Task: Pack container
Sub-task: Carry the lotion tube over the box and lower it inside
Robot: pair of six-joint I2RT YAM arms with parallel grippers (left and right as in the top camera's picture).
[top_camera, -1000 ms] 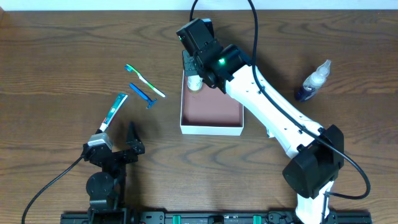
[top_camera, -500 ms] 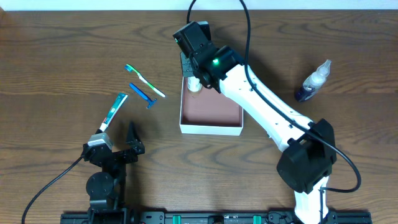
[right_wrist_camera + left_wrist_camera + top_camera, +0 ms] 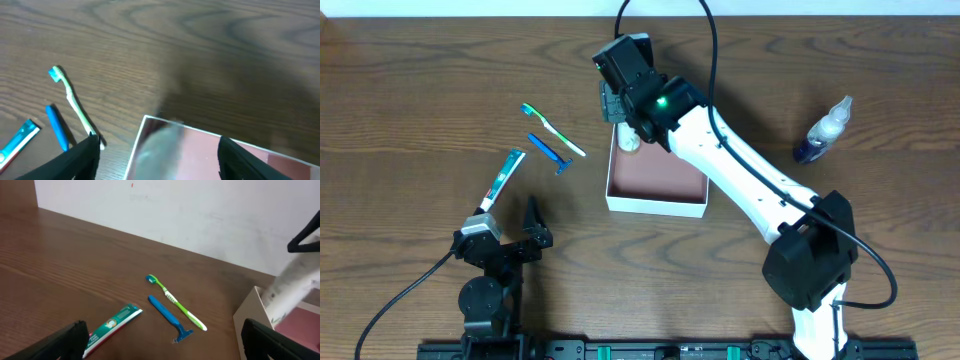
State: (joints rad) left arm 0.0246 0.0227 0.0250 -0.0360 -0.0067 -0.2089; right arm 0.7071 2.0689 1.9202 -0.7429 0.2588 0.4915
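Observation:
The container (image 3: 655,207), a shallow white box with a pink floor, lies mid-table. My right gripper (image 3: 617,100) hangs over its far left corner. Its jaws are open. Under them a small white toiletry (image 3: 631,140) lies at that corner inside the box. In the right wrist view that toiletry (image 3: 162,140) is a pale blur between the spread fingers of the right gripper (image 3: 159,159), touching neither, over the pink floor (image 3: 200,160). My left gripper (image 3: 508,232) rests open and holds nothing at the near left; in the left wrist view it (image 3: 165,345) faces the loose items.
Left of the box lie a green toothbrush (image 3: 553,130), a blue razor (image 3: 550,152) and a toothpaste tube (image 3: 503,178). The left wrist view shows the toothbrush (image 3: 175,302), razor (image 3: 167,316) and tube (image 3: 112,325). A dark spray bottle (image 3: 823,130) lies at the far right.
My right gripper has gone from shut to open and let go of the white toiletry over the box's far left corner. The arm drifted slightly left. The left arm stayed still.

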